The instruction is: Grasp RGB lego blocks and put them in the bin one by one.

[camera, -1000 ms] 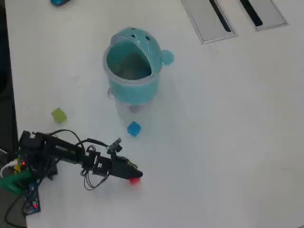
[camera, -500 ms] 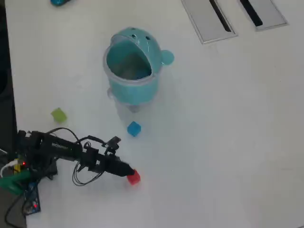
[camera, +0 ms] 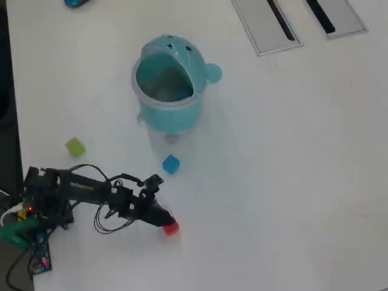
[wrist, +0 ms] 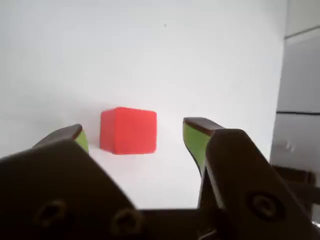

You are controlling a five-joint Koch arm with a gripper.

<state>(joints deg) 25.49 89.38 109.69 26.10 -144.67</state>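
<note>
In the overhead view the white table (camera: 291,182) lay bare to the right of the arm, with two grey panels (camera: 300,21) at its far edge. The gripper (wrist: 135,137) stood released, its green-lined jaws spread either side of the red block (wrist: 128,130); a gap showed on the right, while contact on the left was hard to judge. That block, a plain smooth cube, sat on the table. The blue block (camera: 171,163) and yellow-green block (camera: 74,146) lay apart, below the open-lidded teal bin (camera: 170,112).
</note>
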